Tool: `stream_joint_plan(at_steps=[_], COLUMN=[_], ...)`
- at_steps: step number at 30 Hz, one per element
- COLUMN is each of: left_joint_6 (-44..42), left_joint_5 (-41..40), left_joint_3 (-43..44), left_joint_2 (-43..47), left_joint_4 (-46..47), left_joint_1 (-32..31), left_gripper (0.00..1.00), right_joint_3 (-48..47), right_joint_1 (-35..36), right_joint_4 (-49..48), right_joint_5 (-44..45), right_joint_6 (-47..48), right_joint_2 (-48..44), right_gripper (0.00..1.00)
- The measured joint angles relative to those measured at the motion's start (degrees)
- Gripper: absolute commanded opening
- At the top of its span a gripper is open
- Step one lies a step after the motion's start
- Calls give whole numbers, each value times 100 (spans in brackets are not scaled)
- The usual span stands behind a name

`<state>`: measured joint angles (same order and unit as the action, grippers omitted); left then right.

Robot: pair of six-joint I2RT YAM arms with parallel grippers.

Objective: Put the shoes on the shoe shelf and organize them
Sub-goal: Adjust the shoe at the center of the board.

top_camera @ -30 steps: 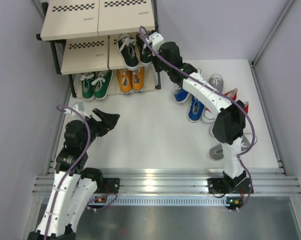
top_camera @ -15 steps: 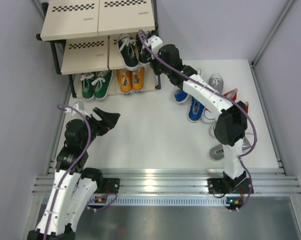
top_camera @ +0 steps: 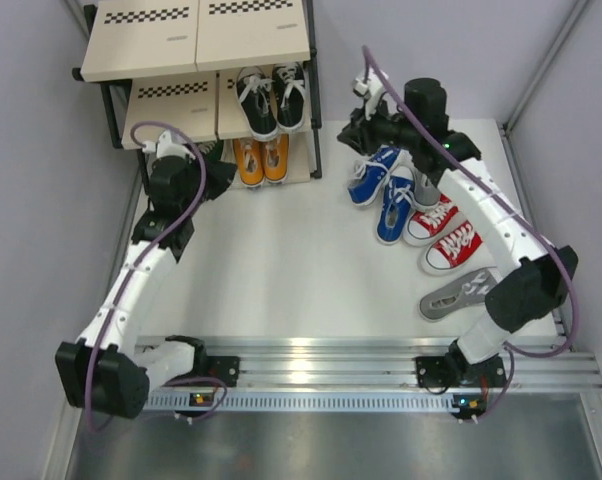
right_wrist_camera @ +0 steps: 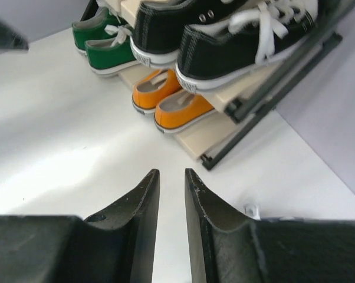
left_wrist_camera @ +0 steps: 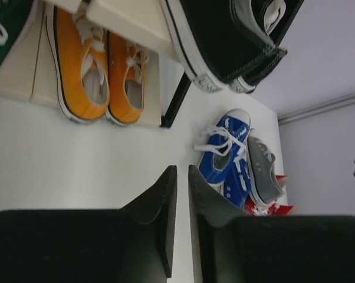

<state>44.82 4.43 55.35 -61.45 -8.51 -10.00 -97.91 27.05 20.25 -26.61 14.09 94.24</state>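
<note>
left gripper (left_wrist_camera: 181, 177) narrow and empty near orange shoes (left_wrist_camera: 71, 71), right gripper (right_wrist_camera: 171, 177) narrow and empty, black shoes (top_camera: 258, 100) on shelf (top_camera: 171, 100)

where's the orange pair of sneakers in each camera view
Top external: orange pair upper centre-left, on the bottom tier of the shoe shelf.
Left wrist: orange pair upper left.
Right wrist: orange pair centre.
Shared landmark: the black pair on the tier directly above.
</note>
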Motion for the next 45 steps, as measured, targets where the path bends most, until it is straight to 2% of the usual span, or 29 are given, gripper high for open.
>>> stream_joint_plan(at_steps=[1, 8, 16, 24, 31, 35, 39, 45], left_joint_6=[-39, -529, -1211, -1803, -2085, -2103, -2100, -2111], left_joint_5=[-98, -981, -1705, -1788, -1733, -1665, -1567, -1558], left_joint_3=[181, 1023, 1867, 2785, 3373, 3499, 3574, 3823], left_joint_2=[-234, -1572, -3130, -4312, -4780, -4918, -4972, -5064], left_joint_4=[188, 1440, 2365, 2511, 2468, 2439, 2409, 2129], left_joint_1=[0, -4, -7, -7, -7, -4, 28, 63], left_gripper=[0, 0, 0, 0, 0, 7, 21, 31], right_joint_3=[111, 1178, 1729, 1919, 2063, 2070, 2070, 2181], right_joint_1=[-142, -1088, -1458, -1823, -2103, -2243, -2326, -2396], right_joint_4=[46, 264, 511, 494, 457, 455, 439, 343], right_joint_5=[-155, -1027, -1460, -1672, -1779, -1821, -1858, -1875], right_joint_6=[0, -39, -94, -190, -326, -393, -431, -470], right_joint_2=[-111, -706, -1331, -1788, -1878, -1902, -1934, -1980], right_gripper=[24, 24, 24, 25, 25, 25, 25, 25])
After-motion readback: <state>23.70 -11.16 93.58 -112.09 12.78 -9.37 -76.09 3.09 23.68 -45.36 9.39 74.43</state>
